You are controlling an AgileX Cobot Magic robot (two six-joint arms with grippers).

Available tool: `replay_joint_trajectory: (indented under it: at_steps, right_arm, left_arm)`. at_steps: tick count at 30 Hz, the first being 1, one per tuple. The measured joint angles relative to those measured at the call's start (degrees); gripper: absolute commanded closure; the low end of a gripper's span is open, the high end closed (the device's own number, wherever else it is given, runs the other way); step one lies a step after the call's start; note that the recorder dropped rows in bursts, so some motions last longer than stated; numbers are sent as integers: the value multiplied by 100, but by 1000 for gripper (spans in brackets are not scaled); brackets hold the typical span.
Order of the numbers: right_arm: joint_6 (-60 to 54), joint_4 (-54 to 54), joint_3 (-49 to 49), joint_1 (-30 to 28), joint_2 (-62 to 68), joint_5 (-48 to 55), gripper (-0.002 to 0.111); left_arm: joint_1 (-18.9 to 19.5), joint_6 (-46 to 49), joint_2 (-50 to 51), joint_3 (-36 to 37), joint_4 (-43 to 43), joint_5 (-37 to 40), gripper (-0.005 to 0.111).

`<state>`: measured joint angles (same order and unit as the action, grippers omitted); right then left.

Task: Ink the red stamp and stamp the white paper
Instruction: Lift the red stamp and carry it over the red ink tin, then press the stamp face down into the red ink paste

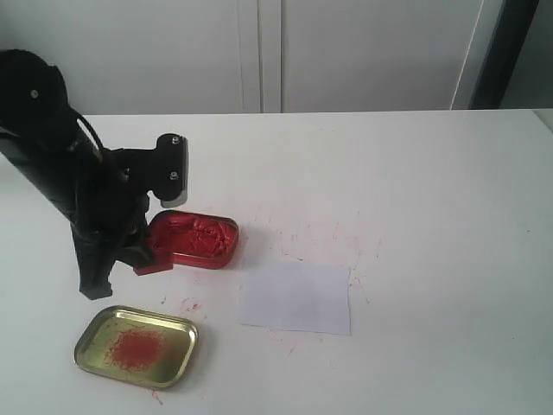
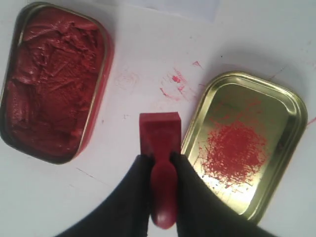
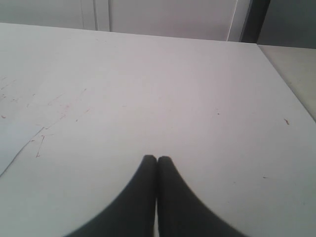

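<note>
My left gripper (image 2: 160, 159) is shut on the narrow handle of the red stamp (image 2: 159, 132). The stamp's square head points down at the table, between the open red tin of ink paste (image 2: 52, 81) and the gold lid (image 2: 244, 143). In the exterior view the stamp (image 1: 154, 264) hangs at the tin's (image 1: 197, 238) near left corner, under the black left arm. The white paper (image 1: 296, 296) lies flat to the right of the tin and shows no imprint. My right gripper (image 3: 157, 159) is shut on nothing over bare table. A corner of the paper (image 3: 12, 143) shows in its view.
The gold lid (image 1: 136, 346), smeared red inside, lies near the front left edge. Red ink specks dot the white table (image 1: 328, 229) around the paper and the tin. White cabinet doors stand behind the table. The right arm is outside the exterior view.
</note>
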<state>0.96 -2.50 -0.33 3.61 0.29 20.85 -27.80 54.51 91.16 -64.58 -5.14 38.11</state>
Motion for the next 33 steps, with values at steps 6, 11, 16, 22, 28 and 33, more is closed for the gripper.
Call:
replay_joint_trajectory:
  at_steps: [6, 11, 16, 22, 28, 33]
  right_arm:
    - [0, 0, 0, 0, 0, 0, 108]
    - [0, 0, 0, 0, 0, 0, 108]
    - [0, 0, 0, 0, 0, 0, 108]
    - [0, 0, 0, 0, 0, 0, 108]
    - [0, 0, 0, 0, 0, 0, 108]
    - [0, 0, 0, 0, 0, 0, 108]
  left_arm:
    - [0, -72, 415, -459, 0, 262, 107]
    - [0, -238, 745, -951, 0, 469, 107]
    - [0, -397, 1054, -1398, 0, 572, 107]
    - [0, -472, 1417, -1928, 3, 774, 107]
    - [0, -546, 1792, -2426, 13, 948, 107]
    - [0, -583, 2099, -2907, 24, 1217, 107]
